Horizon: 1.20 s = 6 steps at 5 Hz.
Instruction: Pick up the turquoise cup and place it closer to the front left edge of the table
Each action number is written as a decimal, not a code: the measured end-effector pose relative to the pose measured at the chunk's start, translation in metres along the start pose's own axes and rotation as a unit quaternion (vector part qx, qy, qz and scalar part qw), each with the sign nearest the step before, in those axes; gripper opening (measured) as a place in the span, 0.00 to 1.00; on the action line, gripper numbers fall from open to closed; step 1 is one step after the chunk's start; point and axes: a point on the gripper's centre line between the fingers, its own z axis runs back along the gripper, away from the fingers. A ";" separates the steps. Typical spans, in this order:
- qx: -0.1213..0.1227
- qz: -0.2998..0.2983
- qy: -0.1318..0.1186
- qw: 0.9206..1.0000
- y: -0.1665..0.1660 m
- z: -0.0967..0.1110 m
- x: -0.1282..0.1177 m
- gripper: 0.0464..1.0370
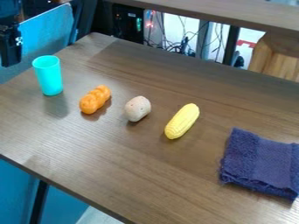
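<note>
Black gripper [10, 49] up at far left from where I stand, in front of a blue panel [45, 36]. Open or closed, can't tell from here; can't make out anything held either. Nearest item: turquoise cup [48, 76], upright near the left end of the brown wood-grain table [105, 162], apart from the gripper, down and to its right

Rest of the row, going right from the cup: lumpy orange piece [95, 99], lying at a slant, near the cup; pale speckled roundish lump [137, 108], near the orange piece, not touching; yellow corn cob [182, 121], lying slanted, top end leaning right, kernel rows visible. Nothing in the row touches its neighbor. Dark blue cloth [257, 164] over at right, folded flat, fuzzy, ragged along the lower edge, well apart from the cup

Behind the table: tangled cables [175, 45], a black box [127, 24] with a small green light, another wooden surface [234, 14] across the top, light wood piece [274, 59] at upper right
</note>
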 end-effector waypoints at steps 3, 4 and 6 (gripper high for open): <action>-0.040 0.006 -0.038 0.998 0.005 -0.025 0.042 0.97; -0.050 -0.017 -0.043 0.998 0.003 -0.032 0.063 0.97; -0.042 -0.040 -0.032 0.998 -0.009 -0.040 0.084 0.97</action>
